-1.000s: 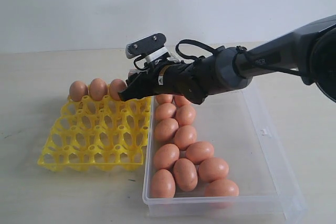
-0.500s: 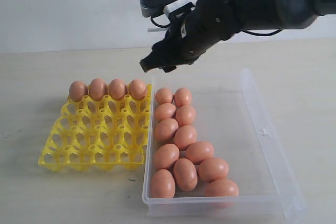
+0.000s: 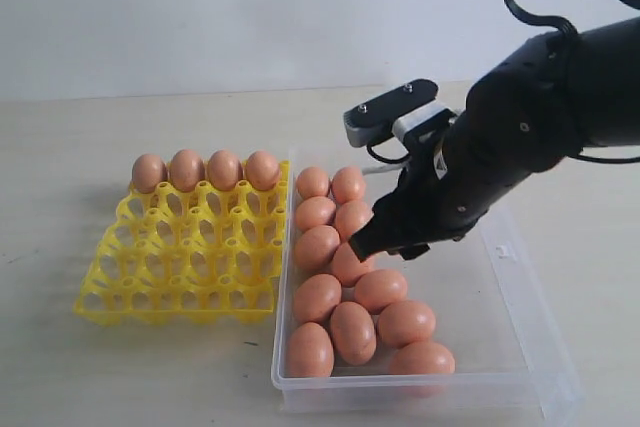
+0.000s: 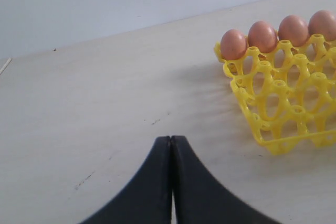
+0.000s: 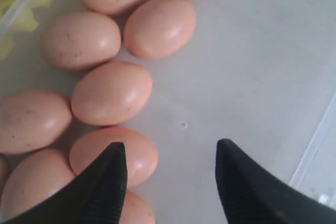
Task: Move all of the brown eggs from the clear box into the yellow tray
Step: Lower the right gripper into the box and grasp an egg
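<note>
The yellow tray (image 3: 100,302) lies on the left with several brown eggs (image 3: 205,169) in its back row. Beside it, the clear box (image 3: 530,337) holds several more brown eggs (image 3: 352,332) along its left side. My right gripper (image 3: 385,245) hangs low over the box's middle eggs. It is open with nothing between its fingers. In the right wrist view that gripper (image 5: 170,150) frames bare box floor (image 5: 252,66), and one finger overlaps an egg (image 5: 142,153). My left gripper (image 4: 171,140) is shut and empty above the table, short of the tray (image 4: 273,129).
The box's right half is bare plastic, with a small latch tab (image 3: 503,251) on its right wall. The tray's front rows are open cups (image 3: 190,277). A pale wall stands behind the beige table (image 3: 60,147).
My right gripper left an egg in the tray's back row, rose, then swung right and down over the eggs in the box. The left gripper's earlier state is not shown.
</note>
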